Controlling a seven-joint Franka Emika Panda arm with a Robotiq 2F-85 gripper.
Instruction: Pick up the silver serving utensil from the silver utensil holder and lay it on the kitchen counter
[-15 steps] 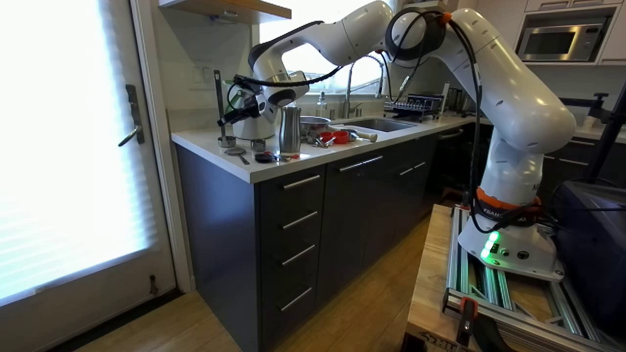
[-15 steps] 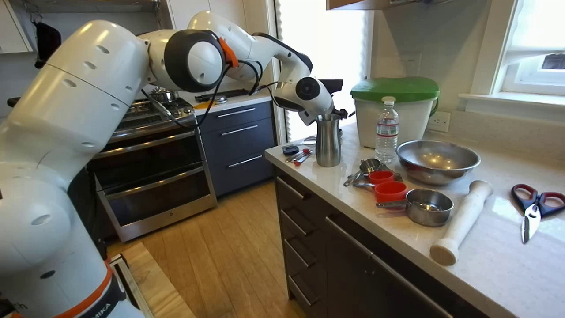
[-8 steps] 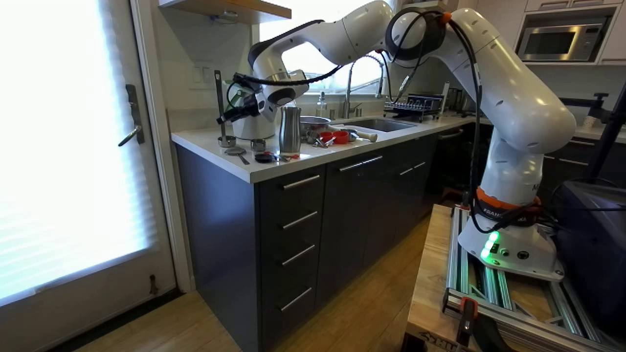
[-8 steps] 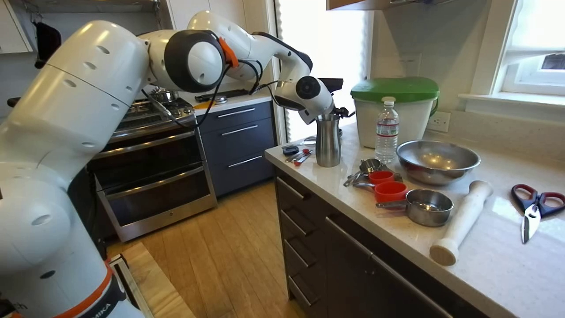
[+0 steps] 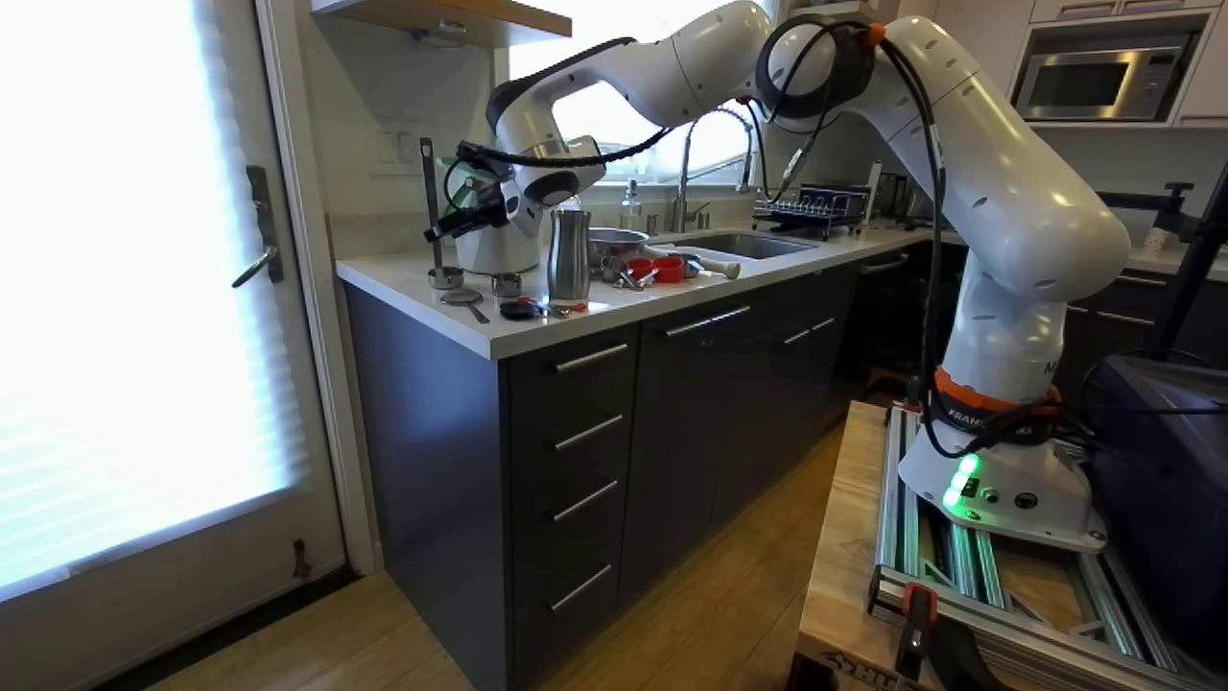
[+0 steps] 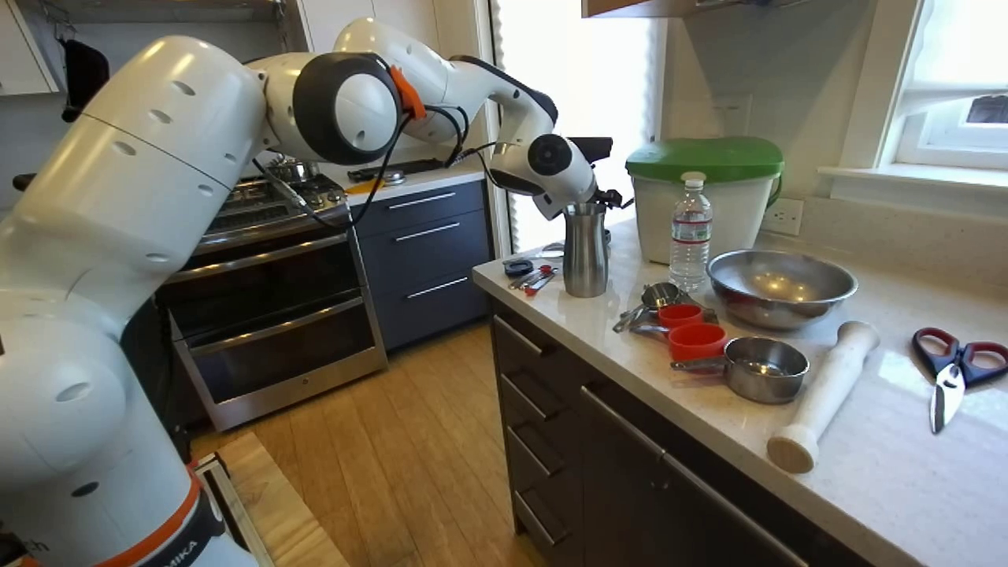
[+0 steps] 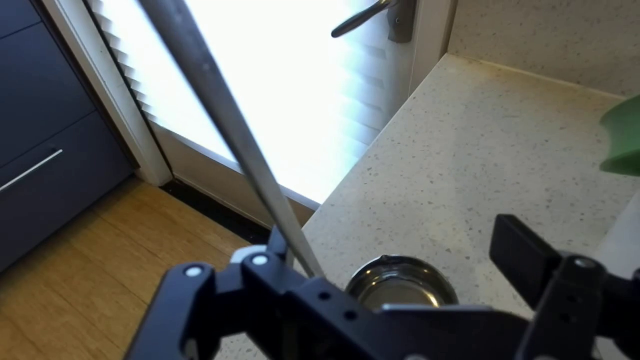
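The silver serving utensil stands upright on the kitchen counter, leaning slightly. Its foot meets a small round silver bowl; I cannot tell whether that is its own head. The silver utensil holder is a tall steel cylinder nearer the front edge, with nothing rising above its rim. My gripper is open above the counter. In the wrist view the thin utensil handle runs down on the inner side of the left finger; contact is unclear. In an exterior view the holder hides most of the gripper.
A white container with a green lid stands close behind the gripper, with a water bottle before it. Flat utensils, a measuring cup, red cups, a steel bowl and a wooden pestle lie around.
The gripper's fingers have spread a little wider over the last second. The arm has hardly moved, and the utensil keeps its place.
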